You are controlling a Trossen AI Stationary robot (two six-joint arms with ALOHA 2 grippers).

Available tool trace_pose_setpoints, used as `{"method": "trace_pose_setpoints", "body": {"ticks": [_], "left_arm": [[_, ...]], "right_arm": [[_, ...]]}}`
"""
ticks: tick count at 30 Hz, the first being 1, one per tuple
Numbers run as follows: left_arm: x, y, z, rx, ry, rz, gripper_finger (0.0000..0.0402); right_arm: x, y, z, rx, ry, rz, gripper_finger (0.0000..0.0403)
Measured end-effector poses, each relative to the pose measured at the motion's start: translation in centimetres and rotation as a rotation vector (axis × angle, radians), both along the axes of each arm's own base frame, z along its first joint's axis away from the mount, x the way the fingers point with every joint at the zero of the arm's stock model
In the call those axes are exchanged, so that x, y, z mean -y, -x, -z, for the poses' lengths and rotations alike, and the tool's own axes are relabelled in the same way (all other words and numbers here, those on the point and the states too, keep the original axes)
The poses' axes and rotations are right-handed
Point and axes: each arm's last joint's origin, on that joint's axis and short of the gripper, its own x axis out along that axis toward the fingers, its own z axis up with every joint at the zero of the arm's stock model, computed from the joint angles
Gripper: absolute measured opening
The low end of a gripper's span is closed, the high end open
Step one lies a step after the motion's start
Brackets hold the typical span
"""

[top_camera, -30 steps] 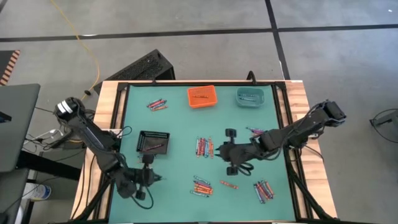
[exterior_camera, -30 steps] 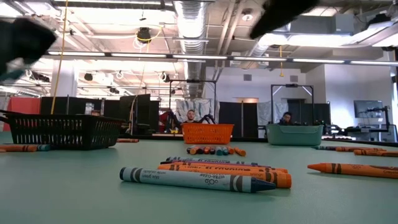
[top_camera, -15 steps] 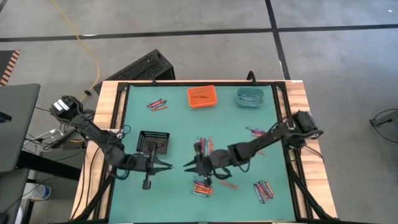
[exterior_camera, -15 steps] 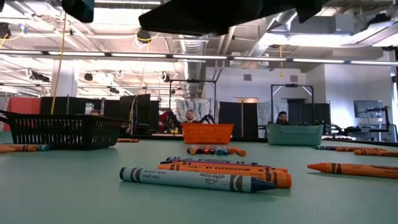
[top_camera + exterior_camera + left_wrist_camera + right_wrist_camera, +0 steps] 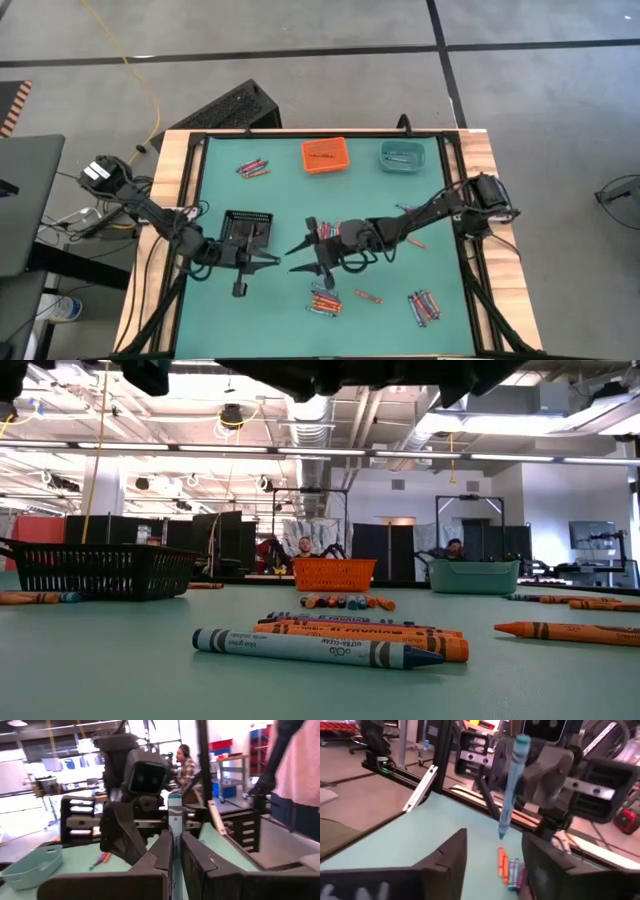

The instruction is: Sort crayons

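One teal crayon pinched in left tool.

Bright, even ceiling light; shadows faint; the dark shapes nearest each wrist camera look blurred, perhaps simply out of focus.

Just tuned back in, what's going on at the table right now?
The two arms face each other over the middle of the green table, apparently handing off a crayon. The left gripper is shut on a blue-teal crayon, held upright. The right gripper stands open just in front of it, not touching. Loose crayon piles lie around the mat. The orange bin, teal bin and black bin each seem to hold a few crayons.
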Motion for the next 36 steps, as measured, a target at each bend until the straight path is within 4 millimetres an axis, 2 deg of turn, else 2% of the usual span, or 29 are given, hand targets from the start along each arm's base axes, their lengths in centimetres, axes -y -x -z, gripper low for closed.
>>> {"method": "trace_pose_setpoints", "body": {"ticks": [4, 9, 21, 29, 36], "left_arm": [[-1.0, -0.5, -0.2, 0.02, 0.017, -0.04, 0.0007], [-2.2, -1.0, -0.5, 0.047, 0.033, -0.087, 0.0007], [-3.0, -1.4, -0.6, 0.059, 0.018, -0.094, 0.0007], [-3.5, -1.6, -0.7, 0.067, 0.002, -0.13, 0.0007], [-4.1, -1.8, -0.7, 0.067, 0.001, -0.156, 0.0007]], "right_arm": [[0.5, -0.1, -0.1, 0.013, 0.007, 0.012, 0.0221], [1.2, -0.3, -0.3, 0.03, 0.005, 0.036, 0.0227], [3.1, -0.6, -0.8, 0.078, -0.045, 0.133, 0.02], [3.3, -0.7, -1.0, 0.088, -0.073, 0.136, 0.0194], [3.9, -0.8, -1.2, 0.107, -0.08, 0.151, 0.0157]]}}
